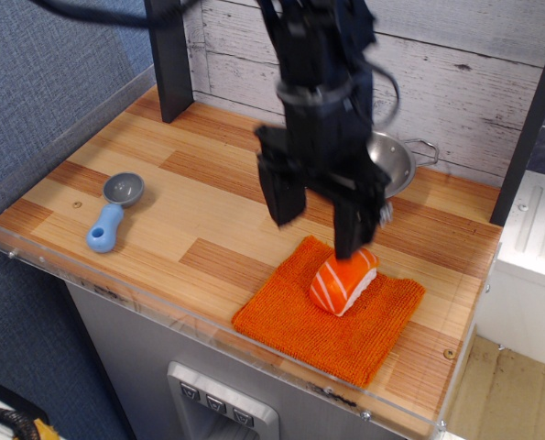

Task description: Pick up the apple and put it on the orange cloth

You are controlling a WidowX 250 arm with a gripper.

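**Q:** Observation.image view: where is the salmon sushi, and what is it like to handle?

**A:** The salmon sushi, a small toy with a striped orange top and white base, lies on the orange cloth (299, 325), toward the cloth's far right part, tipped slightly on its side. It looks light and smooth, probably hard plastic, so it could slip or roll if nudged. The long sides seem the best place to pinch it.

**Q:** What is the gripper doing?

**A:** The gripper (320, 220) hangs above the cloth with its two black fingers spread wide and nothing between them. The right-hand finger tip sits just above the salmon sushi; whether it touches cannot be told from this angle.

**Q:** What else is on the table?

**A:** A blue-handled scoop (113, 213) lies well apart at the left of the wooden table (162, 197). A steel bowl (391, 163) sits behind the arm, partly hidden.
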